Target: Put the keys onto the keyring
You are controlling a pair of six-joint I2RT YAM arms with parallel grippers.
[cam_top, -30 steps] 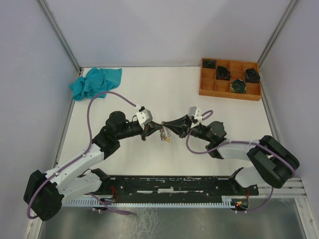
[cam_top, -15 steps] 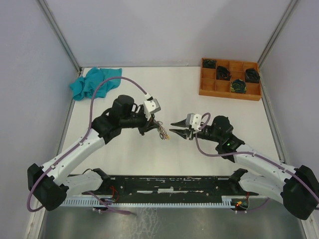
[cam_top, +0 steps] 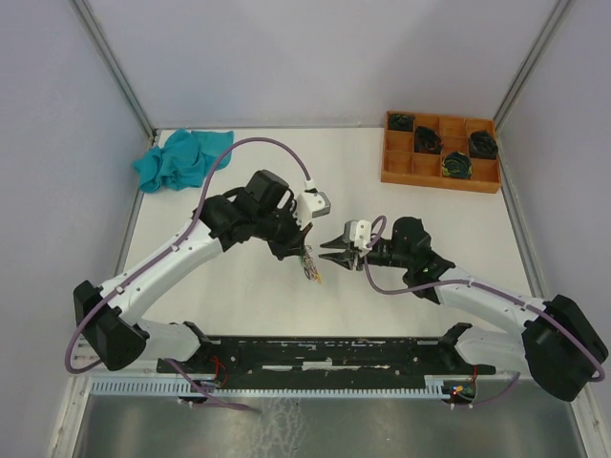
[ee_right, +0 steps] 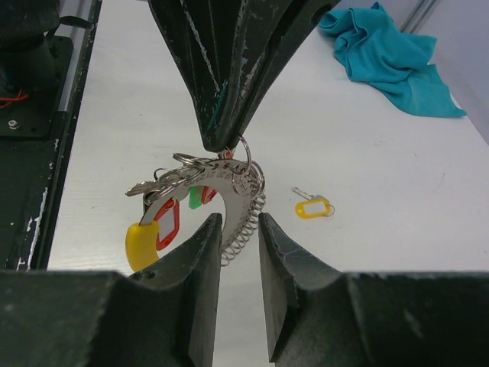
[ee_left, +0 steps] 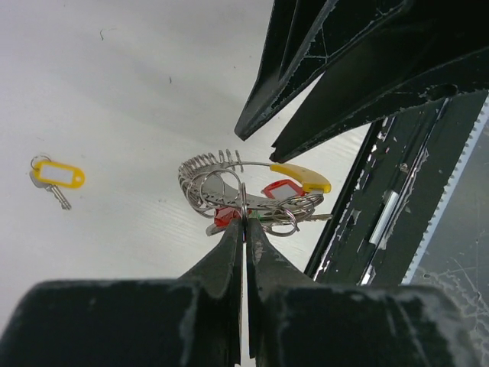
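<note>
White matte tabletop, pale grey walls on three sides. Crumpled teal cloth at far left corner. Orange wooden compartment tray far right, black coils inside. Left gripper pressed together, pinching silvery ribbed keyring mid-table, red-tagged key bunched on it. Right gripper spread, just beside keyring, holding nothing. Yellow-tagged key loose on tabletop.

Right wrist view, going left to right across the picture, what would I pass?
Black base plate → keyring → loose yellow-tagged key → teal cloth. The left gripper sits directly over the keyring, so it has no clear place in the order and is left out.
</note>
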